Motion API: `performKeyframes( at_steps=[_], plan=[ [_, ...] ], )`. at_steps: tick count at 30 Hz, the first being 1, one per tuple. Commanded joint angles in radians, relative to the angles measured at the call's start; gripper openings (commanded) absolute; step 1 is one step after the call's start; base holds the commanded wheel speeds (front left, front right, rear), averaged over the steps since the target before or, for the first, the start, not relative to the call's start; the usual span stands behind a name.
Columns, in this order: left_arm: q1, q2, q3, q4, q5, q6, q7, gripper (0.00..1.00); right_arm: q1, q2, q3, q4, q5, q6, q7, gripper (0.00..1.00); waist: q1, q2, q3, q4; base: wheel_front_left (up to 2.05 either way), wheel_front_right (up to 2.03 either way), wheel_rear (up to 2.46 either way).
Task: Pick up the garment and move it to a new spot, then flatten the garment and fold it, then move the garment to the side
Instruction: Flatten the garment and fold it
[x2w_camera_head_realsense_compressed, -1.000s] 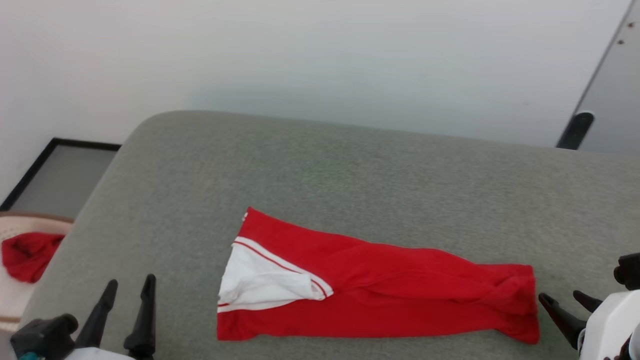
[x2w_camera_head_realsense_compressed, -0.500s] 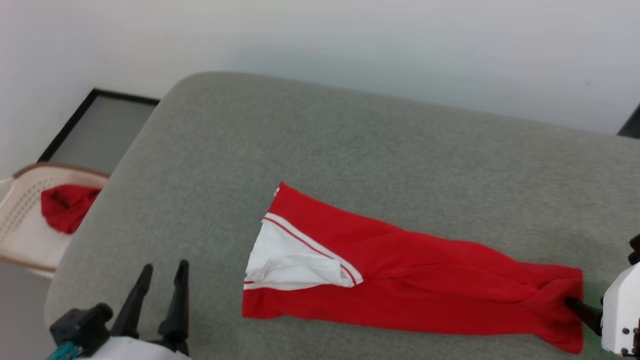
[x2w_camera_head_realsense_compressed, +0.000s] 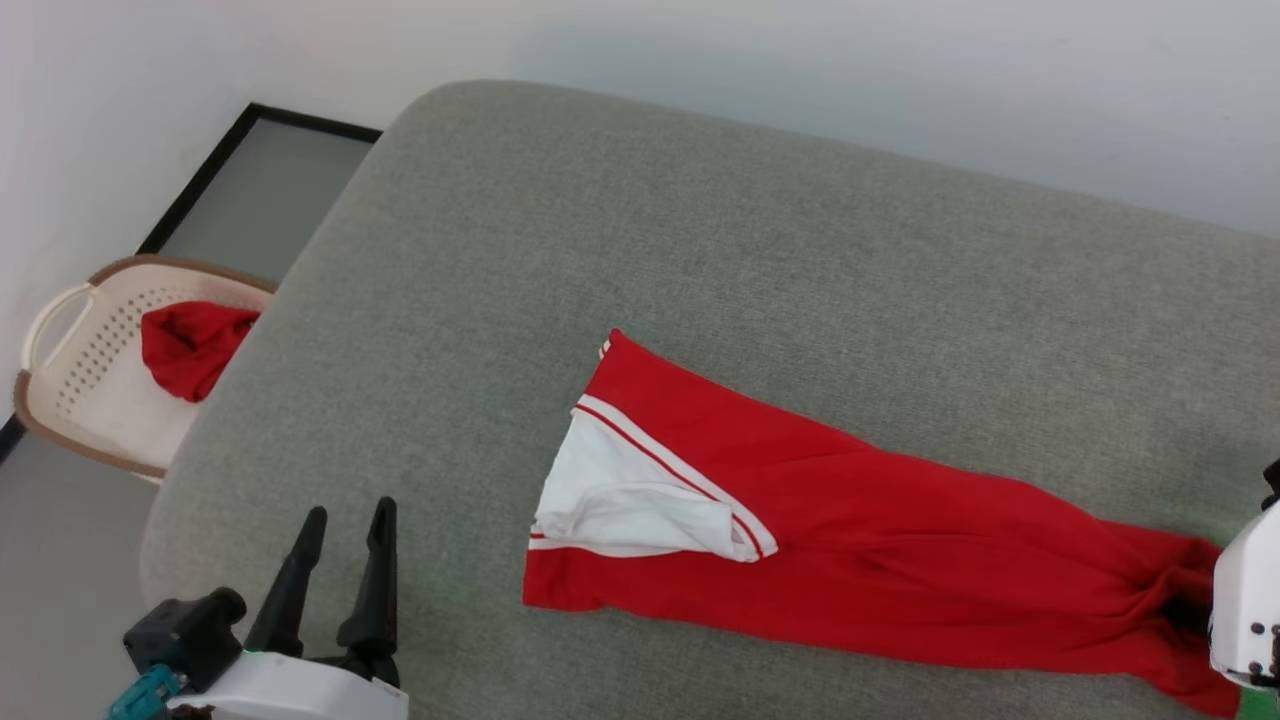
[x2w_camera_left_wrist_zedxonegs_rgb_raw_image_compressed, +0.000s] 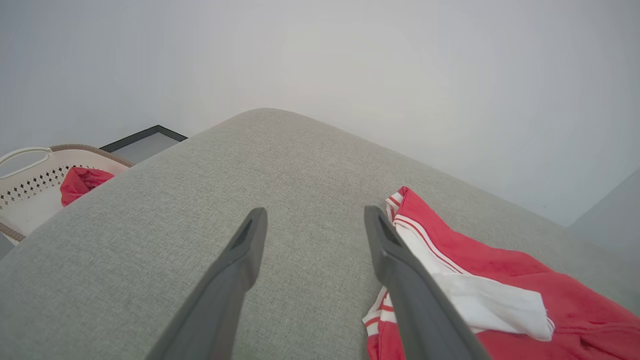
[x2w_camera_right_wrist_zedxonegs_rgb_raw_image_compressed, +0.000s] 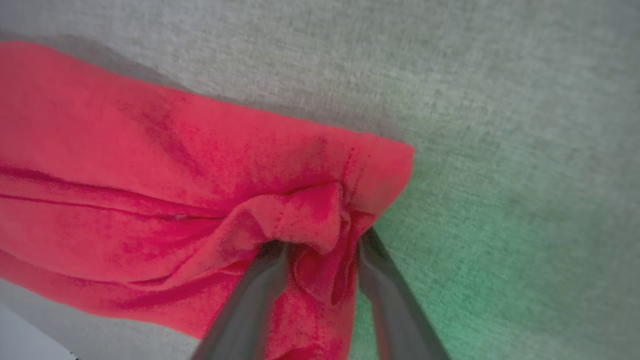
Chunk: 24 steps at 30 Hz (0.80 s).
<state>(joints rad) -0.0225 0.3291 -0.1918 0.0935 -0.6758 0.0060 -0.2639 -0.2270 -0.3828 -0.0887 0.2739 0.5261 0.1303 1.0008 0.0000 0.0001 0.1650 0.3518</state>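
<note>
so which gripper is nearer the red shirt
Right. The right gripper has the garment bunched between its fingers; the left gripper sits open over the cushion, apart from the sleeve end.

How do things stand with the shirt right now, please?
Left gripper open, clear of garment. Right gripper astride bunched fold at its far end, grip unconfirmed. Garment lies long on grey cushion. Basket off left, not obstructing.

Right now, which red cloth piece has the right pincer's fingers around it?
The garment with the white sleeve on the grey cushion: its end bunches between the fingers of the right pincer. The other red cloth lies in the cream basket.
</note>
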Motion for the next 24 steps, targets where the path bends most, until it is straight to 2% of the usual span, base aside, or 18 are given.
performKeyframes(
  at_steps=[1,11,24],
  plan=[
    [-0.011,-0.007,0.007,0.006,0.005,-0.006,0.001,1.00,0.017,0.040,0.043,0.050,0.014,0.001,0.006,0.00,0.0000,-0.0001,0.006,0.007,0.00,0.00,0.00],
    [-0.005,-0.031,0.043,0.033,0.005,-0.032,0.001,1.00,-0.064,-0.054,0.015,0.140,0.037,-0.004,-0.035,0.00,0.0000,-0.0001,0.003,0.002,0.00,0.00,0.00],
    [0.039,-0.010,0.058,0.046,-0.011,-0.037,0.011,1.00,-0.098,-0.201,-0.030,0.190,0.039,-0.001,-0.099,0.00,0.0000,-0.0001,-0.057,-0.067,0.00,0.00,0.00]
  ],
)
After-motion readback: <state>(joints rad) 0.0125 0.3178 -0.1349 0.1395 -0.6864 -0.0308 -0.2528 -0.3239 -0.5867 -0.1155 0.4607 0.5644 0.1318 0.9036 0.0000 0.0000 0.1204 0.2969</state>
